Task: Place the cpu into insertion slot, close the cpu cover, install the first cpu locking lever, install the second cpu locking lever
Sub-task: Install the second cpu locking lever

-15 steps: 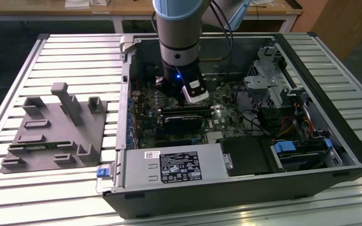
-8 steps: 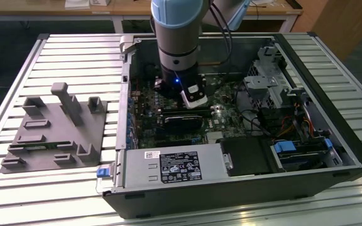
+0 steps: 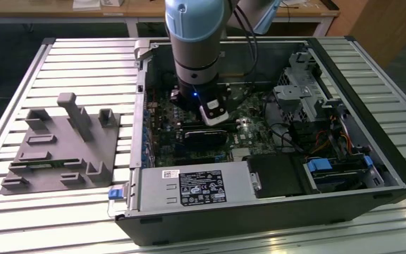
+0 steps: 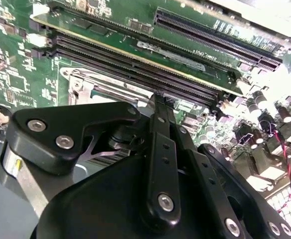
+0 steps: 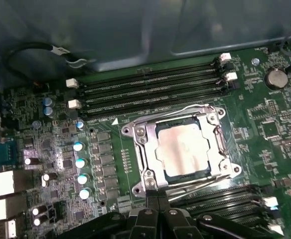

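Note:
In the first wrist view the cpu (image 5: 181, 152), pale silver-beige on top, lies flat in the insertion slot, whose dark edge (image 5: 160, 130) shows around it. The silvery cpu cover (image 5: 144, 149) is folded down over it, framing the chip in its window. Thin wire levers run along two sides of the frame, one (image 5: 185, 110) by the memory slots and one (image 5: 205, 180) on the side nearest my gripper (image 5: 158, 199). Its black fingers are pressed together with nothing visible between them, at the socket's edge. The second wrist view shows the gripper (image 4: 160, 104) over a corner of the cover (image 4: 85, 84).
The arm reaches down into an open computer case (image 3: 393, 159) lying on a slatted table. Memory slots (image 5: 150, 84), capacitors (image 5: 80, 162), a black card (image 3: 204, 135), the power supply (image 3: 199, 188) and drive cages with cables (image 3: 308, 95) surround the socket. A grey fixture (image 3: 62, 145) sits at the exterior view's left.

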### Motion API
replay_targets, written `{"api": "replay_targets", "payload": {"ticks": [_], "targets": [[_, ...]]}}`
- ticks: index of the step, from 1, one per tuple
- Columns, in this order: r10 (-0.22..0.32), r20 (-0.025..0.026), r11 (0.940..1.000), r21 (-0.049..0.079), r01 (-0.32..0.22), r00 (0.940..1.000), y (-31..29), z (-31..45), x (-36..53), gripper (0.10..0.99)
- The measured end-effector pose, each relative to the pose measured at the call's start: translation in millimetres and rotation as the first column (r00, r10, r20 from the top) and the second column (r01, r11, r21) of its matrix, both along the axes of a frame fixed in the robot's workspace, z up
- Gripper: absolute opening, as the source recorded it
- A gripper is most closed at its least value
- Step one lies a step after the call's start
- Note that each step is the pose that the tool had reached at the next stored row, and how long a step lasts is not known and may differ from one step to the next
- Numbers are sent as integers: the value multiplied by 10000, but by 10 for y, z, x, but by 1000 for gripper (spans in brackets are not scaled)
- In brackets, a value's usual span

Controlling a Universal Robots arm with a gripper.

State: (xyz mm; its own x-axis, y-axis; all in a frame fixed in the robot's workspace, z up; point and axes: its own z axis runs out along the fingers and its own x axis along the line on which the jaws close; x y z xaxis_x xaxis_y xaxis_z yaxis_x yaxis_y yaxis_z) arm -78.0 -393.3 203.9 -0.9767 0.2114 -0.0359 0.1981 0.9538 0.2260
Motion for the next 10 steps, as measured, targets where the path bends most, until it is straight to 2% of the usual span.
{"api": "replay_targets", "payload": {"ticks": [4, 10], "targets": [[16, 1, 9999, 155, -16, 10000, -34, -21, -6, 106], [34, 1, 9995, 300, -34, 10000, -91, -38, -8, 106]]}}
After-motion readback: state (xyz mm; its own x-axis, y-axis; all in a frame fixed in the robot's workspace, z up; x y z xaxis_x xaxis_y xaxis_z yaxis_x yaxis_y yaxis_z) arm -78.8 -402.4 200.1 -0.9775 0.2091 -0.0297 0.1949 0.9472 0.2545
